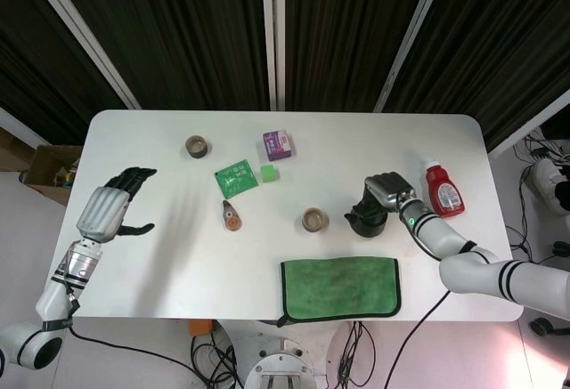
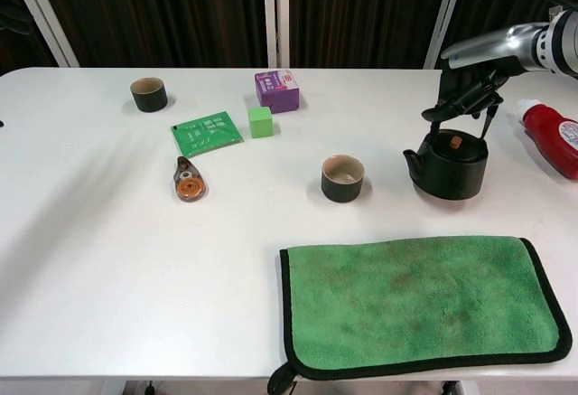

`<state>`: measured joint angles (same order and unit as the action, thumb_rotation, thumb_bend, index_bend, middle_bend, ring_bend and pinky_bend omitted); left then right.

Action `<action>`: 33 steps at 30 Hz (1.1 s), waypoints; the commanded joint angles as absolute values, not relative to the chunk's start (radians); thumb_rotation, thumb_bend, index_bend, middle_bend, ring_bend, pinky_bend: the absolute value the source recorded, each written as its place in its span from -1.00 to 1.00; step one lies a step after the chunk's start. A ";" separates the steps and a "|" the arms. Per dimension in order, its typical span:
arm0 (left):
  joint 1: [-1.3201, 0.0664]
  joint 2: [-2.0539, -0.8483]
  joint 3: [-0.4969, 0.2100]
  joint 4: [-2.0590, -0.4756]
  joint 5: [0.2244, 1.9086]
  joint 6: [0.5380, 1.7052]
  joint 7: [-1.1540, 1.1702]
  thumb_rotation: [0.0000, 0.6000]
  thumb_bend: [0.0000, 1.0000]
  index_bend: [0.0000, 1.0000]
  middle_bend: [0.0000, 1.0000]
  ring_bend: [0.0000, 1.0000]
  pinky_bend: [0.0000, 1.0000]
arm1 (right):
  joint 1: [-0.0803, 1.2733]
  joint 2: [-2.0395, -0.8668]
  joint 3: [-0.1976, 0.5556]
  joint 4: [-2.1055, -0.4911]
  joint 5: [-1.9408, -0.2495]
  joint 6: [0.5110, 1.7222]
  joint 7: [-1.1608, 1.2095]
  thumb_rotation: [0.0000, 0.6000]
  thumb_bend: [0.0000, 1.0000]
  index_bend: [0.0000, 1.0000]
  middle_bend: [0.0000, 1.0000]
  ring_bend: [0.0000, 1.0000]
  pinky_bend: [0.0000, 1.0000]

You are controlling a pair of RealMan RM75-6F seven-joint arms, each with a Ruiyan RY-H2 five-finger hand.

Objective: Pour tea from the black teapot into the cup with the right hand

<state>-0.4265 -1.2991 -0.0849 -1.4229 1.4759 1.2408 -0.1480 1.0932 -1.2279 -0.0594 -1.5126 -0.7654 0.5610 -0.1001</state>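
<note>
The black teapot [image 2: 449,164] [image 1: 367,218] with a small brown lid knob stands right of centre on the white table [image 2: 108,259]. My right hand [image 2: 470,88] [image 1: 385,190] is directly above it, dark fingers curled around its thin bail handle, which stands upright. The dark cup [image 2: 343,178] [image 1: 313,220] with a pale inside sits upright a short way left of the teapot's spout. At the table's left edge my left hand [image 1: 116,206] hovers with fingers spread and nothing in it.
A green cloth [image 2: 424,300] lies in front of teapot and cup. A red sauce bottle [image 2: 553,137] lies to the right of the teapot. Further left are a second dark cup [image 2: 149,94], purple box [image 2: 277,89], green cube [image 2: 261,121], green packet [image 2: 207,132] and a small orange-brown tool [image 2: 189,181].
</note>
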 commanded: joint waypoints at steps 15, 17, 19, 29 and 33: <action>-0.424 -1.304 -0.082 -1.416 1.479 1.243 -0.151 1.00 -1.00 -0.73 -0.73 -0.77 -0.45 | 1.041 -1.225 -0.027 -1.559 -0.803 0.667 -0.179 0.58 -0.10 1.00 0.99 0.71 0.07; -0.423 -1.305 -0.082 -1.415 1.479 1.244 -0.151 1.00 -1.00 -0.73 -0.73 -0.77 -0.45 | 1.033 -1.224 -0.020 -1.560 -0.809 0.673 -0.179 0.59 -0.08 1.00 1.00 0.71 0.08; -0.423 -1.304 -0.082 -1.415 1.479 1.245 -0.151 1.00 -1.00 -0.73 -0.73 -0.77 -0.45 | 1.027 -1.224 -0.015 -1.561 -0.816 0.676 -0.178 0.60 -0.07 1.00 1.00 0.72 0.09; -0.425 -1.309 -0.080 -1.411 1.478 1.239 -0.149 1.00 -1.00 -0.73 -0.73 -0.77 -0.45 | 0.992 -1.228 0.016 -1.553 -0.854 0.677 -0.156 0.72 -0.05 1.00 1.00 0.73 0.10; -0.425 -1.310 -0.081 -1.410 1.477 1.239 -0.148 1.00 -1.00 -0.73 -0.73 -0.77 -0.45 | 0.982 -1.228 0.027 -1.547 -0.869 0.671 -0.145 0.72 -0.03 1.00 1.00 0.73 0.10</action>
<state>-0.4247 -1.3102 -0.0807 -1.4102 1.4772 1.2386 -0.1484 0.9827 -1.2279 0.0263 -1.5483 -0.8676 0.6715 -0.1464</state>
